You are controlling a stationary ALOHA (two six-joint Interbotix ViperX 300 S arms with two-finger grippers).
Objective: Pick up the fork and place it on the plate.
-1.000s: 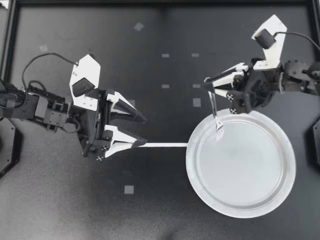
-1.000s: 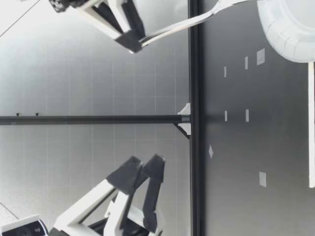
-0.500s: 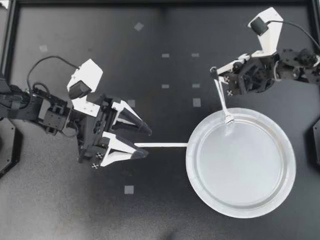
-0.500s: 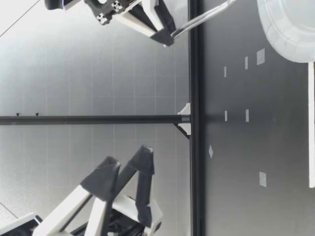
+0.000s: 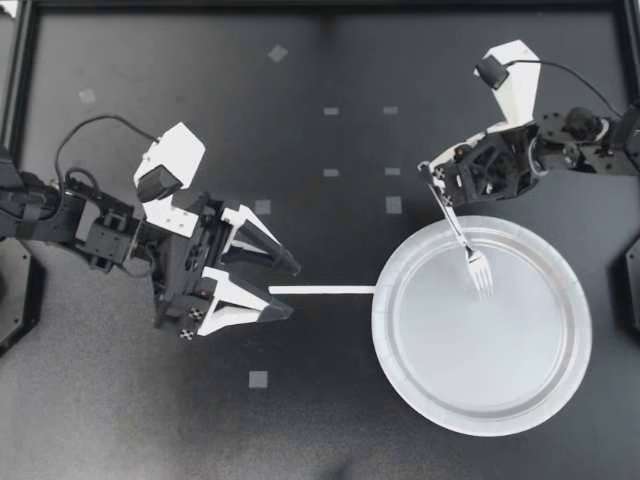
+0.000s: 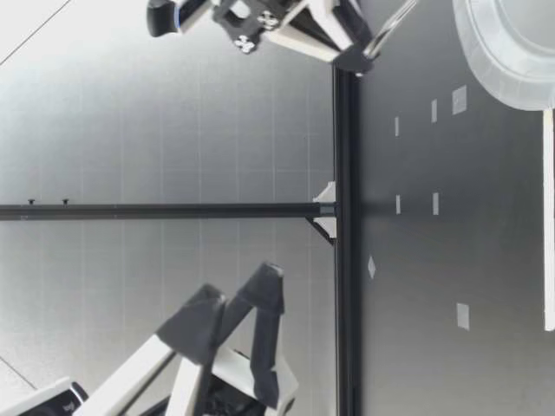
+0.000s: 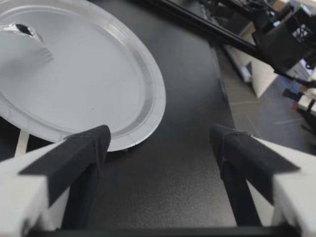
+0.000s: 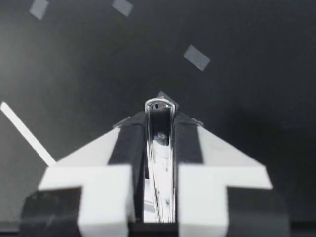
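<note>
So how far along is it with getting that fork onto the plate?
Picking up looks done: my right gripper is shut on the handle of the fork. In hand: the tines hang over the plate, with the handle sloping up past its rim. Left: lower it and release. My left gripper is open, apart from the plate.

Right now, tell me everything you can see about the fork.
The fork is slim, shiny metal with a rounded handle end. My right gripper is shut on that end, with the jaws pressing it from both sides just outside the plate. From there the fork slants down across the rim, its tines over the part of the plate nearest that gripper. I can't tell whether the tines touch the plate.
</note>
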